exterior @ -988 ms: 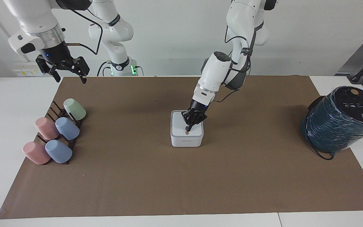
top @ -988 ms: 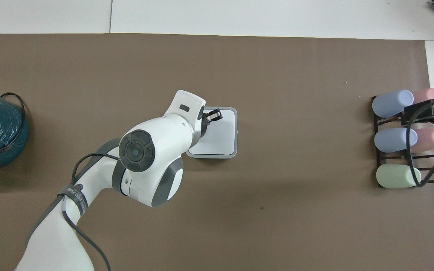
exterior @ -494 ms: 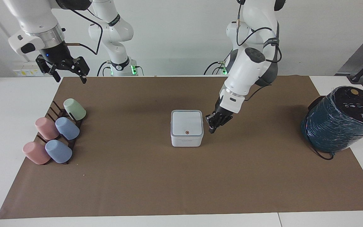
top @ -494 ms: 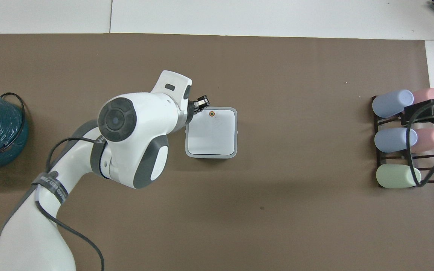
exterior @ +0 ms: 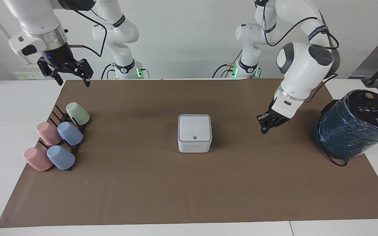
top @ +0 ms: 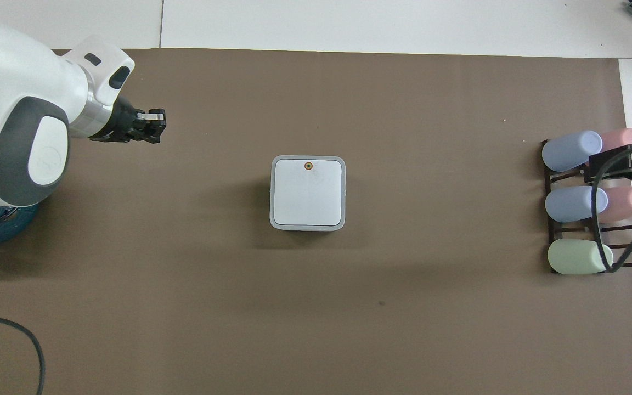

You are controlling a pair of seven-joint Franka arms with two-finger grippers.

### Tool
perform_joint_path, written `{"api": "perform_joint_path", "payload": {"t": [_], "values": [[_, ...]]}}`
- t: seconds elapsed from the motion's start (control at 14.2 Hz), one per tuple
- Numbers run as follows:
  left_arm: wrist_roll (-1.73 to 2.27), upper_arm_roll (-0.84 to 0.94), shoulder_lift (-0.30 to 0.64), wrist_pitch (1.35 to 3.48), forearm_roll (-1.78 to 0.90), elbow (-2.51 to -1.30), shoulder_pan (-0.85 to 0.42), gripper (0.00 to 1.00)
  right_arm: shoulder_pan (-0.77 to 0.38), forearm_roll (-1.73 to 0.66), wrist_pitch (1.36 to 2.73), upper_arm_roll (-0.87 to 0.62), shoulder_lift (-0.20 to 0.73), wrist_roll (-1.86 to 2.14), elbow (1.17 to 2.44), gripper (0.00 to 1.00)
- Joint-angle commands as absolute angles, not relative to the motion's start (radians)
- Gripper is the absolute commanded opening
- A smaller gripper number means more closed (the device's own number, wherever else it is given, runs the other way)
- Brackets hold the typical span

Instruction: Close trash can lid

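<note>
The small white trash can (exterior: 194,147) stands mid-mat, also in the overhead view (top: 272,192). Its white lid (exterior: 194,127) lies flat and closed on top, orange-brown dot (top: 308,165) showing. My left gripper (exterior: 263,128) is shut and empty, up over the mat between the can and the teal cylinder, well apart from the can; it also shows in the overhead view (top: 154,119). My right gripper (exterior: 73,81) is open and empty, waiting high over the mat's corner above the cup rack.
A dark rack with several pastel cups (exterior: 57,139) lies at the right arm's end, also in the overhead view (top: 590,203). A large dark teal wrapped cylinder (exterior: 356,126) with a cable stands at the left arm's end. Brown mat (exterior: 189,190) covers the table.
My left gripper has lifted off the lid and swung away toward the teal cylinder. The lid stays flat on the can. The right arm has not moved.
</note>
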State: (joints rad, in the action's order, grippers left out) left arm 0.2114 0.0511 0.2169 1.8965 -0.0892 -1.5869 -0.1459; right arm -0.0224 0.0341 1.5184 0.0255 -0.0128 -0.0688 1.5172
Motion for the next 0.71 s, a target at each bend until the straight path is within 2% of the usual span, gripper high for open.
{"api": "perform_joint_path", "payload": {"t": [0.0, 0.07, 0.14, 0.21, 0.28, 0.35, 0.64], "values": [[0.123, 0.058, 0.146, 1.798, -0.035, -1.588, -0.106, 0.18, -0.015, 0.035, 1.508, 0.021, -0.026, -0.043, 1.529, 1.00], [0.088, 0.060, 0.115, 1.772, -0.026, -1.588, -0.086, 0.29, -0.015, 0.035, 1.508, 0.021, -0.026, -0.043, 1.528, 1.00], [0.059, 0.060, 0.091, 1.744, -0.025, -1.588, -0.074, 0.51, -0.015, 0.035, 1.508, 0.021, -0.026, -0.043, 1.528, 1.00], [0.034, 0.058, 0.068, 1.726, -0.025, -1.589, -0.071, 0.65, -0.017, 0.035, 1.508, 0.021, -0.026, -0.043, 1.528, 1.00], [0.025, 0.058, 0.055, 1.714, -0.023, -1.589, -0.069, 0.93, -0.015, 0.035, 1.508, 0.021, -0.026, -0.043, 1.528, 1.00], [0.026, 0.058, 0.045, 1.695, -0.021, -1.589, -0.071, 1.00, -0.017, 0.035, 1.508, 0.021, -0.026, -0.043, 1.528, 1.00], [0.006, 0.058, 0.008, 1.689, 0.012, -1.588, -0.071, 1.00, -0.015, 0.035, 1.508, 0.021, -0.026, -0.043, 1.528, 1.00]]}}
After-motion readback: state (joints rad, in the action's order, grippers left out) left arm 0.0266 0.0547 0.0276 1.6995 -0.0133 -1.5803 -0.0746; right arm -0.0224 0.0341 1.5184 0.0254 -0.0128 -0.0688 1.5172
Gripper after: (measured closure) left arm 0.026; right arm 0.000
